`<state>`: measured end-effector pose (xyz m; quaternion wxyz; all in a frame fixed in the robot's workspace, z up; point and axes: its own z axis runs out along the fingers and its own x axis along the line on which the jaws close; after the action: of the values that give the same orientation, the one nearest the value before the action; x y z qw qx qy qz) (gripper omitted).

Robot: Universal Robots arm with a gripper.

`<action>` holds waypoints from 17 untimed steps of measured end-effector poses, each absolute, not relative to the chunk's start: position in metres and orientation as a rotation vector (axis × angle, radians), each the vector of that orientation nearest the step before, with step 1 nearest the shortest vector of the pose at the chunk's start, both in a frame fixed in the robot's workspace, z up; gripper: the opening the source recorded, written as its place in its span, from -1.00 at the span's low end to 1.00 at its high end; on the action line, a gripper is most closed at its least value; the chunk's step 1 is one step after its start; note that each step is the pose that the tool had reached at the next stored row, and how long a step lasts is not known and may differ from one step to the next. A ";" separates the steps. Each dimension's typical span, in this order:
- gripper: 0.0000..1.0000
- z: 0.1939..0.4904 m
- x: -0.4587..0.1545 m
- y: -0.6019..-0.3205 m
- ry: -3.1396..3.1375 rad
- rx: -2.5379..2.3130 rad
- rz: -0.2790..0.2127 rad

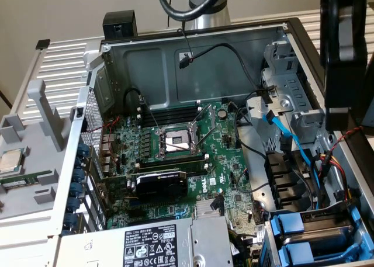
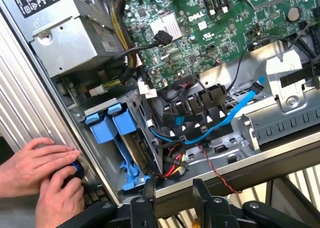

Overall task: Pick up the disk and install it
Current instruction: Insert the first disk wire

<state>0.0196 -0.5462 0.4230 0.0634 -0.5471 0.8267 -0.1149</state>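
Wrist view: blue-framed disk [image 2: 126, 127] in drive bay [image 2: 151, 148], near parted, empty claw [image 2: 174, 188].

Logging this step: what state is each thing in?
Case: open.
CPU socket: open, levers up.
CPU: out, lying beside the case.
Blue carriers: seated in the bay.
Gripper: open, empty.
Hands: at the case's edge.

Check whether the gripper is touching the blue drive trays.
Apart. In the wrist view the open gripper hangs at the case rim, with a gap to the blue drive trays.
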 end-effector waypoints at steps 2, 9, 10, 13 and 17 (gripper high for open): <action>-0.14 0.423 0.020 -0.546 2.470 -1.691 -0.346; -0.14 0.421 0.019 -0.547 2.380 -1.806 -0.333; -0.14 0.421 0.019 -0.547 2.367 -1.822 -0.331; -0.14 0.419 0.019 -0.548 2.335 -1.863 -0.324; -0.14 0.417 0.018 -0.563 2.334 -1.866 -0.323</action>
<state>0.0182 -0.5626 0.4168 0.0682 -0.6194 0.7748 -0.1071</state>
